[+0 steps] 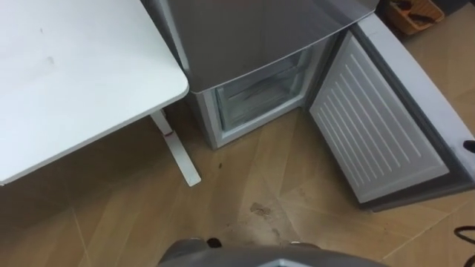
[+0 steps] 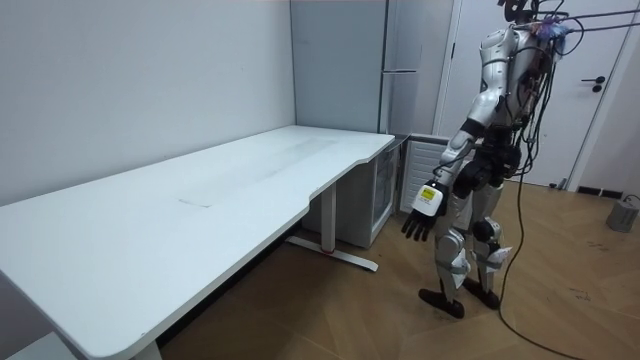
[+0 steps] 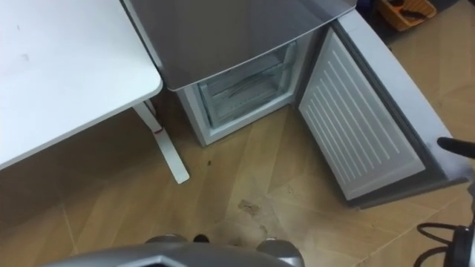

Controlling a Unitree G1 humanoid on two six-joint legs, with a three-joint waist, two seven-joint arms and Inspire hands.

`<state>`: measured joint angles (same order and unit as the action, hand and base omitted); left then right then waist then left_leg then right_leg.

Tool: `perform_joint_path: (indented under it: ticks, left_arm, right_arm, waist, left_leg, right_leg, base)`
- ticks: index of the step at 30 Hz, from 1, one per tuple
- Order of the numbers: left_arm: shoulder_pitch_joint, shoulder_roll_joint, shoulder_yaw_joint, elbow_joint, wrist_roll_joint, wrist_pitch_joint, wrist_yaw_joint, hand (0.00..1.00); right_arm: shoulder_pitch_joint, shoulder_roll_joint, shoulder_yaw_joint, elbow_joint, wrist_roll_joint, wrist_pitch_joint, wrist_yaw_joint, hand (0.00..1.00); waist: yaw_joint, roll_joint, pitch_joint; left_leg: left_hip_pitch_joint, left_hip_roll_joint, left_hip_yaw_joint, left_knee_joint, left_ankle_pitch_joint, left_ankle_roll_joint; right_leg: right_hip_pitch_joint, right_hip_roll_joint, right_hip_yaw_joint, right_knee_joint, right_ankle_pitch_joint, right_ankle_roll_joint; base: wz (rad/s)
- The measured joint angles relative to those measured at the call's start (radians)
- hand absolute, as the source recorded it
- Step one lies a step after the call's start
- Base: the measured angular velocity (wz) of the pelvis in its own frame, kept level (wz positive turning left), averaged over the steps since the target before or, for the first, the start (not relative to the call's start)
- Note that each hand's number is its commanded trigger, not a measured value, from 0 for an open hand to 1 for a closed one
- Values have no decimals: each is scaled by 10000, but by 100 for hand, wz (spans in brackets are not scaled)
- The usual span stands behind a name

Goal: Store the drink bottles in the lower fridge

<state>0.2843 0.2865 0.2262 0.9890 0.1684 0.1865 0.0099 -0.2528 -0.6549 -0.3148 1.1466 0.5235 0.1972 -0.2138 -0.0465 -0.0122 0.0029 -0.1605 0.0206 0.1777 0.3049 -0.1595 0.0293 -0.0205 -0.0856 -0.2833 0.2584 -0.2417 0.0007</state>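
Note:
The fridge's lower compartment [image 1: 261,90] stands open straight ahead of me, with clear drawers inside. Its white ribbed door [image 1: 377,132] is swung out to the right over the wooden floor. The grey upper door [image 1: 252,30] above it is closed. In the room view I stand a step back from the fridge [image 2: 400,120], at the table's far end. My left hand [image 2: 420,218] hangs at my side with relaxed fingers and holds nothing. A dark tip of my right hand [image 3: 454,146] pokes in at the right edge, beside the open door.
A large white table [image 1: 74,74] fills the left, its leg [image 1: 178,152] on the floor near the fridge's corner. An orange basket [image 1: 415,15] sits behind the open door. A small metal bucket [image 2: 623,213] stands on the floor at the room view's right.

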Motion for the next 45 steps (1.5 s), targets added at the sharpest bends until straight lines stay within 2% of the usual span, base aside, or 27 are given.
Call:
perform_joint_path:
  ticks: [2, 7, 10, 11, 15, 16, 18, 21, 23, 25, 26, 28, 30, 32, 33, 34, 35, 36, 37, 38, 39, 40, 41, 43, 44, 45]
  left_arm:
    - [-120, 36, -159, 2, 0, -2, 0, 0]
    - [-120, 41, -350, 81, 7, 9, -15, 0]
    - [-122, 42, -425, 101, 6, -17, -89, 0]
    - [-121, 52, -423, 102, 6, -46, -215, 0]
    - [-220, 56, -507, 103, 7, -49, -424, 0]
    - [-273, 58, -630, 117, 7, -51, -469, 0]
    - [-346, 58, -798, 119, 7, -66, -641, 0]
    - [-419, 99, -1434, 130, 9, -76, -793, 0]
    - [-426, 107, -1793, 111, 8, -192, -888, 0]
    - [-442, 100, -1928, 115, 21, -242, -885, 0]
    - [-506, 86, -1974, 186, 29, -236, -895, 0]
    - [-528, 85, -2250, 233, 154, -223, -945, 0]
    - [-631, 89, -2649, 233, 165, -143, -1059, 0]
    - [-1000, 88, -3479, 390, 182, -128, -1088, 0]
    - [-1129, 72, -3679, 457, 190, -128, -1102, 0]
    - [-1420, -3, -3892, 610, 201, -148, -1144, 0]
    - [-1630, -84, -3934, 631, 207, -190, -1209, 0]
    - [-1711, -108, -4031, 632, 209, -196, -1233, 0]
    - [-1807, -138, -4335, 635, 203, -188, -1252, 0]
    - [-1918, -205, -4407, 616, 196, -111, -1233, 0]
    - [-1935, -240, -4474, 629, 197, -47, -1214, 0]
    - [-1984, -284, -4647, 627, 196, 91, -1208, 0]
    - [-1970, -329, -4680, 622, 200, 206, -1183, 0]
    - [-1885, -346, -4665, 606, 197, 327, -1013, 0]
    - [-1850, -355, -4666, 620, 192, 378, -956, 0]
    - [-1834, -361, -4663, 626, 192, 393, -920, 0]
  right_arm:
    - [1, 4, 259, 215, 302, 0, 213, 0]
    - [12, -6, 377, 702, 573, -83, 517, 0]
    - [32, -4, 401, 1040, 907, -241, 730, 0]
    - [99, 15, 415, 1063, 1008, -247, 860, 0]
    - [204, 200, 569, 1059, 1124, -303, 1049, 0]
    - [210, 246, 592, 1056, 1264, -344, 1115, 0]
    - [210, 285, 661, 1039, 1339, -376, 1338, 0]
    - [235, 562, 1259, 968, 1505, -645, 1498, 0]
    - [495, 906, 1947, 627, 1664, -941, 1554, 0]
    - [797, 1228, 2194, 152, 1784, -1101, 1579, 0]
    - [1019, 1443, 2435, -204, 1838, -1236, 1619, 0]
    - [1498, 1674, 3004, -1129, 1778, -1338, 1620, 0]
    - [1815, 1936, 3884, -1981, 1774, -1367, 1671, 0]
    - [1989, 2397, 5642, -3118, 1771, -1261, 1935, 0]
    - [1989, 2541, 6111, -3463, 1773, -1242, 2179, 0]
    - [1981, 2933, 6872, -4081, 1758, -1151, 2470, 0]
    - [1946, 3336, 7195, -4392, 1805, -1143, 2875, 0]
    - [1889, 3525, 7307, -4538, 1808, -1133, 3130, 0]
    - [1528, 3843, 7686, -4618, 1906, -1126, 3830, 0]
    - [934, 4214, 8086, -4627, 1990, -1074, 4614, 0]
    - [648, 4428, 8298, -4651, 2091, -1072, 4951, 0]
    - [208, 4659, 8682, -4749, 2367, -1093, 5570, 0]
    - [-104, 5009, 9014, -4749, 2613, -1064, 6142, 0]
    - [-425, 5430, 9361, -4778, 2695, -809, 6899, 0]
    - [-535, 5509, 9579, -4876, 2785, -628, 7351, 0]
    - [-537, 5517, 9647, -4899, 2825, -560, 7565, 0]
  waist:
    - [71, 105, -8]
    - [191, 171, -9]
    - [208, 245, -41]
    - [219, 224, -17]
    - [188, 222, -13]
    - [180, 204, -5]
    - [188, 286, -64]
    - [188, 216, -53]
    - [209, 171, -18]
    - [249, 116, -24]
    - [428, 91, -11]
    - [593, 93, -8]
    - [649, 110, -5]
    - [877, 155, 9]
    - [953, 181, 7]
    - [1223, 226, 4]
    - [1435, 316, 17]
    - [1543, 389, 22]
    - [1818, 535, 50]
    - [1981, 595, 54]
    - [2116, 682, 92]
    - [2251, 724, 166]
    - [2478, 790, 135]
    - [2741, 718, 129]
    - [2852, 629, 152]
    - [2945, 554, 137]
  left_leg:
    - [-37, 5, 0, -11, 0, -1]
    - [-37, 13, -1, -40, -2, -4]
    - [-31, 13, -1, -47, -7, -13]
    - [-35, 14, -18, -49, -9, -15]
    - [-46, 11, -89, -34, -11, -19]
    - [-59, 0, -183, -23, -14, -30]
    - [-130, 27, -182, 14, -19, -38]
    - [-171, 57, -156, 37, -8, -55]
    - [-222, 182, -160, 121, -38, -121]
    - [-369, 267, -163, 256, -112, -214]
    - [-415, 383, -167, 323, -167, -278]
    - [-474, 461, -303, 409, -204, -362]
    - [-556, 566, -363, 436, -147, -459]
    - [-604, 702, -478, 454, -56, -608]
    - [-624, 739, -500, 457, -25, -654]
    - [-648, 785, -551, 376, 62, -736]
    - [-753, 799, -751, 399, 122, -799]
    - [-797, 793, -849, 416, 155, -823]
    - [-809, 757, -995, 384, 232, -852]
    - [-766, 700, -1011, 270, 379, -872]
    - [-751, 669, -1018, 232, 462, -878]
    - [-719, 574, -1093, 158, 605, -897]
    - [-737, 496, -1134, 109, 698, -885]
    - [-739, 342, -1215, 2, 830, -871]
    - [-763, 340, -1216, -28, 832, -870]
    - [-779, 336, -1218, -44, 832, -870]
  right_leg:
    - [-74, 3, 33, 25, -2, -3]
    - [-118, 9, 59, 39, -6, -6]
    - [-90, 12, 41, 26, -5, -8]
    - [-63, 19, 34, 1, -5, -8]
    - [-56, 21, -1, 0, -1, -15]
    - [-71, 24, -30, 3, 2, -20]
    - [-152, 26, -38, 6, 27, -58]
    - [-170, 91, 62, -3, 98, -98]
    - [-208, 177, 104, -31, 159, -163]
    - [-279, 313, 198, -40, 196, -226]
    - [-350, 425, 373, -34, 225, -276]
    - [-432, 550, 491, -56, 262, -295]
    - [-538, 666, 526, -52, 351, -419]
    - [-579, 848, 560, -95, 435, -563]
    - [-597, 897, 555, -105, 441, -590]
    - [-677, 955, 536, -70, 450, -686]
    - [-700, 978, 342, -47, 419, -769]
    - [-709, 978, 277, -8, 387, -811]
    - [-714, 945, 93, 106, 297, -871]
    - [-841, 838, -45, 342, 135, -901]
    - [-853, 781, -159, 426, 66, -915]
    - [-857, 679, -345, 579, -17, -1025]
    - [-802, 640, -486, 618, -134, -1004]
    - [-733, 471, -854, 743, -325, -994]
    - [-667, 446, -1029, 727, -396, -1001]
    - [-668, 443, -1059, 724, -419, -1007]
  base:
    - [0]
    - [-3]
    - [0]
    - [3]
    - [0]
    - [-8]
    - [-11]
    - [-15]
    - [-18]
    - [-25]
    - [-40]
    - [-43]
    - [-24]
    - [-12]
    - [-4]
    - [17]
    - [30]
    - [48]
    - [51]
    - [50]
    - [57]
    - [73]
    - [76]
    - [74]
    - [59]
    - [30]
